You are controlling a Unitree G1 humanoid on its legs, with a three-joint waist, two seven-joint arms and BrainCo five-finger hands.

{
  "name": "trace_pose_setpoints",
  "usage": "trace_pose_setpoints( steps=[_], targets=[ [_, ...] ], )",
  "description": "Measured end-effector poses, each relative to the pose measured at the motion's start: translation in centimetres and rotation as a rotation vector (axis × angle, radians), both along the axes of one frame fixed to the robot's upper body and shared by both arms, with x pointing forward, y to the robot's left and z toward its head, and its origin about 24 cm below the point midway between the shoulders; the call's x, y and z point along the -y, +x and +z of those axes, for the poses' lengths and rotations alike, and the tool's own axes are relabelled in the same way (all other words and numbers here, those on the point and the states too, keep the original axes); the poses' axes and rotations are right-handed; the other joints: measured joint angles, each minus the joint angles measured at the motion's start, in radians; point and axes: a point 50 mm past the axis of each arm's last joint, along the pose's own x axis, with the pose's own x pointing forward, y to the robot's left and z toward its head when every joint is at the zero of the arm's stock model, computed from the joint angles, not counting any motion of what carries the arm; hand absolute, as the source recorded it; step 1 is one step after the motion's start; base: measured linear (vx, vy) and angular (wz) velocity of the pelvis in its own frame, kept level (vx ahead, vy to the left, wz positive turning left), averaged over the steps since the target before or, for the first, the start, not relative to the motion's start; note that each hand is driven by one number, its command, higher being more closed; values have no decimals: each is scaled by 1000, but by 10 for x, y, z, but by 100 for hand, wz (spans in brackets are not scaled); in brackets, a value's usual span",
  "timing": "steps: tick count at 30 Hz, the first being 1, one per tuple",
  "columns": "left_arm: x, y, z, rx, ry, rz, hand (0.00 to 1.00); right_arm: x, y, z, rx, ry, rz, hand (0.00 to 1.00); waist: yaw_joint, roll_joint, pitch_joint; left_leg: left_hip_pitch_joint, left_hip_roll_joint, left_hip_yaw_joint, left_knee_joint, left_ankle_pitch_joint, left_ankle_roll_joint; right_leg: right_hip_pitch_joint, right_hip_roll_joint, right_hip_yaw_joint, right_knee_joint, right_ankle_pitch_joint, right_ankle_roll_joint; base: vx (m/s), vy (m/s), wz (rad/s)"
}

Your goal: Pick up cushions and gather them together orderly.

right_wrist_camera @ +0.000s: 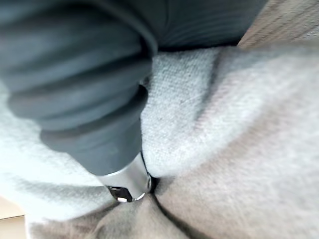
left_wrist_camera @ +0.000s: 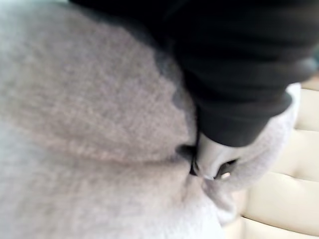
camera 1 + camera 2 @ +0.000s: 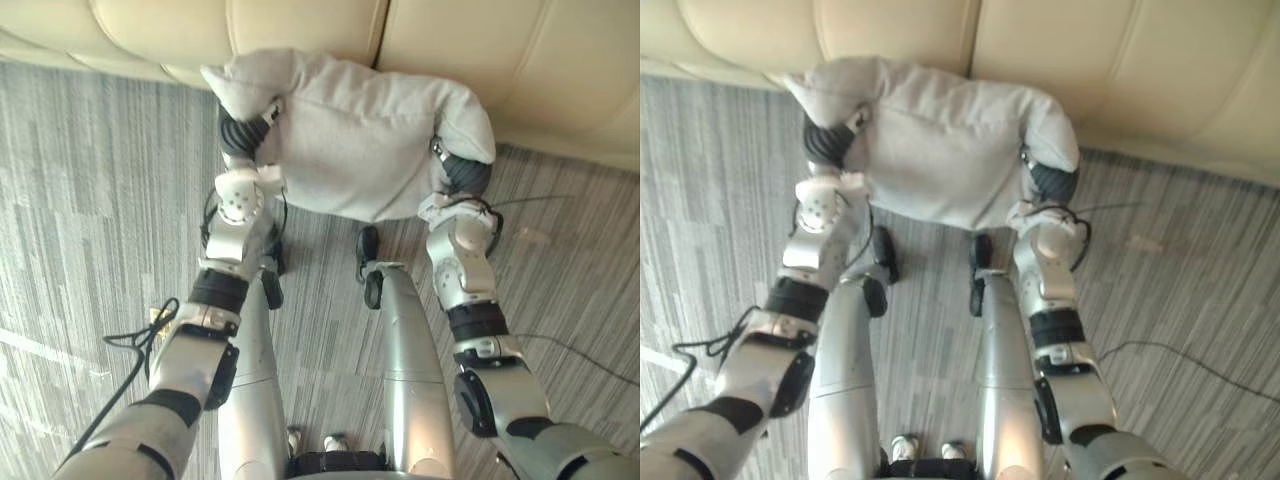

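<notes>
Carpet [image 3: 90, 200], grey and streaked, lies nearest and carries nothing of the task that we can record.

Above it, we note the left hand [image 3: 243, 132] pressed into the left end of a pale grey cushion [image 3: 360, 140]. The right hand [image 3: 465, 172] is pressed into the opposite, right end. Each hand is sunk into the soft cover up to its dark ribbed back, and both wrist views confirm fabric bulging round it. We cannot tell whether either hand is spread or clenched, since the cushion hides that part.

The cushion sits crosswise between the two hands, dented where they bear on it and sagging slightly in the middle. We judge that it is carried clear of the carpet by squeeze from both sides.

Beyond it stands a cream sofa [image 3: 300, 25]. The cushion's far edge overlaps the sofa's front, and we cannot tell whether the two touch.

Our assessment is that pick-up of this one cushion is done and that its placing is not. We record no gathered group, so the orderly gathering remains outstanding. The task speaks of several cushions, and we therefore judge the work to be at an early or middle stage, with the sofa the likely resting place.
</notes>
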Motion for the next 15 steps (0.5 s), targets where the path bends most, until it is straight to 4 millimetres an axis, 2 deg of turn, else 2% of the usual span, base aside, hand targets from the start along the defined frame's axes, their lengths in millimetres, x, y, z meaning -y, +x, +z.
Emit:
trace_pose_setpoints(
  steps=[1, 2, 6, 8, 9, 12, 15],
  targets=[
    [3, -6, -19, -39, 12, -14, 100, 3, -8, -18, -35, 1, -11, 100, 3, -1, -55, 42, -5, 6, -39, 2, -1, 38, 0, 0, -33, 0, 0, 198, -28, 1],
    [6, -14, -40, -85, 10, -25, 100, 6, -17, -38, -84, 6, -21, 100, 2, -2, -142, 51, -10, 18, -69, 5, -3, 43, -1, 2, -56, 0, 0, 193, -14, -1],
    [16, -30, -62, -123, -1, -66, 100, 14, -41, -59, -121, 10, -45, 100, 2, -1, -148, 236, -22, 26, -147, 7, -4, 214, -11, -2, -108, 0, 0, 140, -10, -1],
    [19, -48, -78, -138, -32, -86, 100, 19, -64, -73, -137, 0, -47, 100, 1, -3, -184, 339, -33, 28, -214, 10, -10, 318, -15, -15, -174, 0, 1, 115, -1, 1],
    [20, -53, -82, -146, -38, -88, 100, 20, -69, -76, -142, -5, -44, 100, 1, -3, -193, 362, -34, 30, -226, 11, -11, 342, -16, -16, -187, 0, 1, 131, 3, -1],
    [17, -80, -114, -229, -72, -95, 100, 21, -100, -93, -184, -46, -34, 100, 6, -6, -257, 503, -44, 52, -300, 11, -11, 474, -21, -15, -256, -4, 7, 104, 11, -6],
    [15, -99, -133, -282, -84, -103, 100, 20, -120, -105, -225, -54, -15, 100, 7, -6, -304, 588, -50, 68, -346, 12, -10, 555, -25, -12, -304, -4, 13, 103, 29, -8]
  ],
)
